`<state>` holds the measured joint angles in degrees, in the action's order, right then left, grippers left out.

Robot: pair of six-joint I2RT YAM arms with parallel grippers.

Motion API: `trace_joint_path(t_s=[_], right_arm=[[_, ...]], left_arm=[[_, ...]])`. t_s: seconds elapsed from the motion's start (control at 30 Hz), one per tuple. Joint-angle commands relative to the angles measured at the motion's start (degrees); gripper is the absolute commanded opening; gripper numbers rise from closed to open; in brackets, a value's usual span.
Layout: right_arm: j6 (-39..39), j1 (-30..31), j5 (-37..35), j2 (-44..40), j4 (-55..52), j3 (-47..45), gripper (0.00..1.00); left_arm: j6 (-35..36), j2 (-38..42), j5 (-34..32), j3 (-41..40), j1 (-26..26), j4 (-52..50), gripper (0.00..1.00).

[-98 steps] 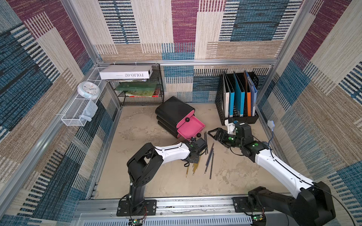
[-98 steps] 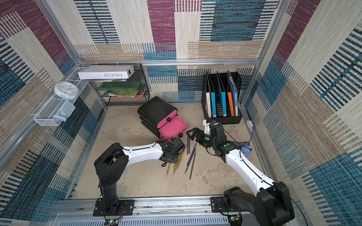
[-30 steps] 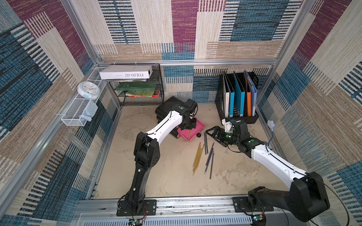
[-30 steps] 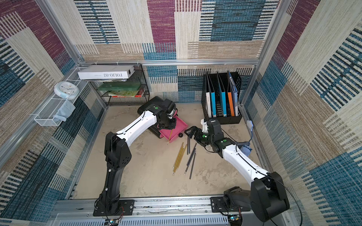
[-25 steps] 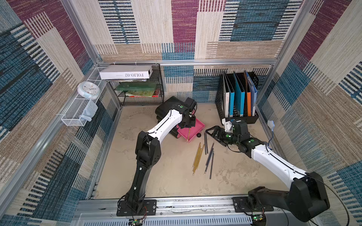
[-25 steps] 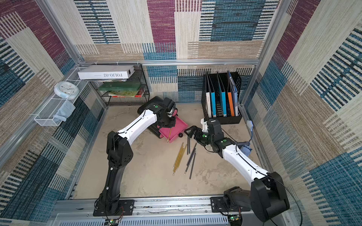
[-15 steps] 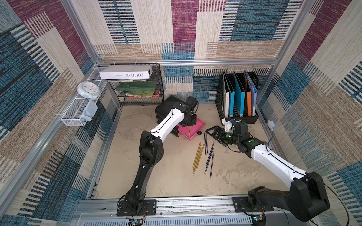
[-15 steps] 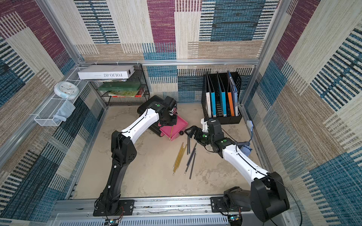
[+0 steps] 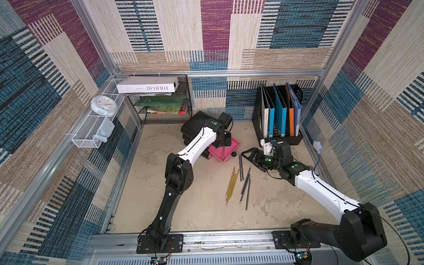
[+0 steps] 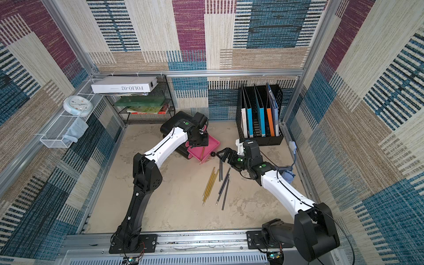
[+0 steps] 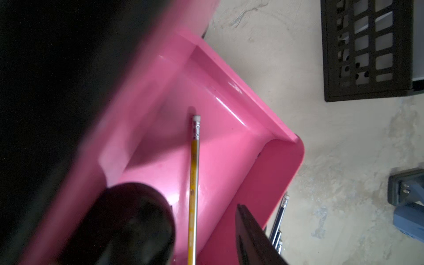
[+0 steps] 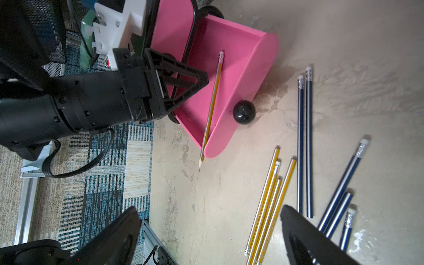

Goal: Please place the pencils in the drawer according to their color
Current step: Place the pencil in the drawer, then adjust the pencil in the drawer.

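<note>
1. The left gripper (image 11: 190, 202) has its jaws apart above the open pink plastic drawer (image 12: 252, 68); a thin yellow wooden pencil (image 12: 212, 103) lies free inside, tip overhanging the front wall
2. The right gripper (image 12: 210, 210) is spread wide and empty
3. In a top view, loose yellow pencils (image 9: 231, 183) and navy pencils (image 9: 245, 185) lie at the drawer's five o'clock
4. They look light, stiff, slick and prone to roll, so a pinch across mid-barrel seems best, sparing the brittle point

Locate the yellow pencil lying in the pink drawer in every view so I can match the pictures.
Top view: yellow pencil near mid-frame, in the pink drawer, tip past its edge.
Top view: same place, slightly left of centre.
Left wrist: lying on the drawer floor, eraser toward the corner.
Right wrist: slanting across the drawer, beside the black knob, pencil at.
Shared landmark: the pink drawer, visible in all four.
</note>
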<state>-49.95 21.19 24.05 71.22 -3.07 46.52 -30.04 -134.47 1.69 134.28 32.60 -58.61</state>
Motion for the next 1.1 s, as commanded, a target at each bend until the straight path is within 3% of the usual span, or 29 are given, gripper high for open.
trace_joint_path(t_s=[0.0,0.57,1.07], right_arm=[[0.28,-0.01,0.03,-0.21,1.32,-0.25,0.99],[0.2,-0.03,0.29,-0.07,1.64,-0.35,0.99],[0.43,-0.01,0.26,0.57,1.78,-0.18,0.99]], left_arm=[[-0.28,0.61,0.48,0.49,0.07,0.95,0.52],[2.12,7.65,-6.17,-11.07,3.5,0.98,0.52],[4.09,5.32,-10.11,-11.85,4.92,0.96,0.43]])
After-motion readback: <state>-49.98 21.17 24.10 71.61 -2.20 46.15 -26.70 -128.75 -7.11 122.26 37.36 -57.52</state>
